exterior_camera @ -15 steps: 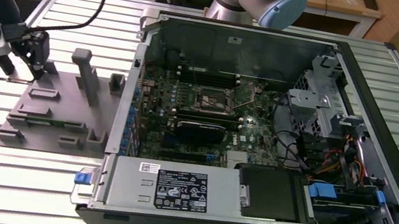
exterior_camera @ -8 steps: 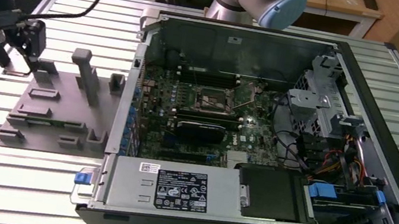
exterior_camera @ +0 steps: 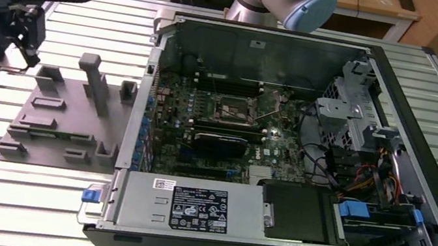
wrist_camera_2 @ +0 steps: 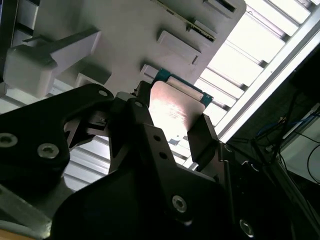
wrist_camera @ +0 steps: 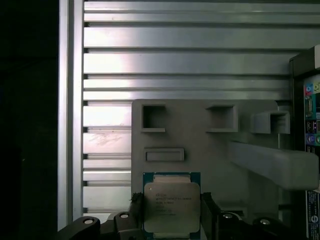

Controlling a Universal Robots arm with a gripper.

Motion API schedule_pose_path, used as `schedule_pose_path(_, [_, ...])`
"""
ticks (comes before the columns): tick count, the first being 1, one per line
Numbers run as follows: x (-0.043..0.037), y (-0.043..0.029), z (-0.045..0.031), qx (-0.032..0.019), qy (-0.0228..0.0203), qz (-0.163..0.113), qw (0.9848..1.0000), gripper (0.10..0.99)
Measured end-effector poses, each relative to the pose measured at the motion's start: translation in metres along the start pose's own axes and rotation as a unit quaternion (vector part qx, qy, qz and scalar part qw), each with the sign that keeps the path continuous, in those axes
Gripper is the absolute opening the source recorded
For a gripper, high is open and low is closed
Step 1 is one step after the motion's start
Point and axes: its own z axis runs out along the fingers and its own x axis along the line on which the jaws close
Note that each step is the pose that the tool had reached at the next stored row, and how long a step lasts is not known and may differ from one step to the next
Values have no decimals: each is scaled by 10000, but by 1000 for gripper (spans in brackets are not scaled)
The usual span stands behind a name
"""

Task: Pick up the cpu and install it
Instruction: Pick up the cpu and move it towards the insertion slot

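An open computer case (exterior_camera: 436, 170) lies on its side on a slatted metal table (exterior_camera: 22, 197). Inside it, a green motherboard (exterior_camera: 178, 100) carries a square socket frame (exterior_camera: 234, 109), with a black square block (exterior_camera: 217, 144) just beside it. A silver power supply (exterior_camera: 188, 207) and coloured cables (exterior_camera: 362, 180) sit nearby. Beside the case, at the exterior view's left, lies a grey holder tray (exterior_camera: 57, 117) with raised blocks and one upright post (exterior_camera: 92, 80).
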Motion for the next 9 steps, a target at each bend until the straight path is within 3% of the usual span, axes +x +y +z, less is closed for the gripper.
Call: schedule_pose_path(9, [-6, 11, -290, 0, -17, 0, 10000, 541])
